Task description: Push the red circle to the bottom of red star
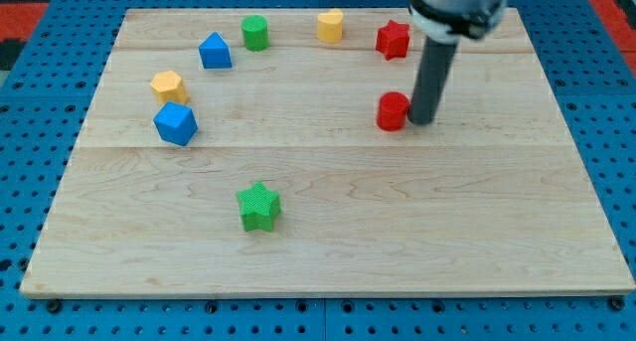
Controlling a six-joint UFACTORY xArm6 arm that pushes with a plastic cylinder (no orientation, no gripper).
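The red circle (393, 111) sits on the wooden board right of centre, in the upper half. The red star (394, 40) lies straight above it near the view's top edge, with a clear gap between them. My tip (423, 119) rests on the board just right of the red circle, touching or nearly touching its right side. The dark rod rises from there toward the view's top.
A yellow block (331, 26) and a green circle (255, 32) lie left of the red star. A blue block (215, 52), a yellow hexagon (169, 86) and a blue cube (176, 123) stand at the left. A green star (259, 206) is lower centre.
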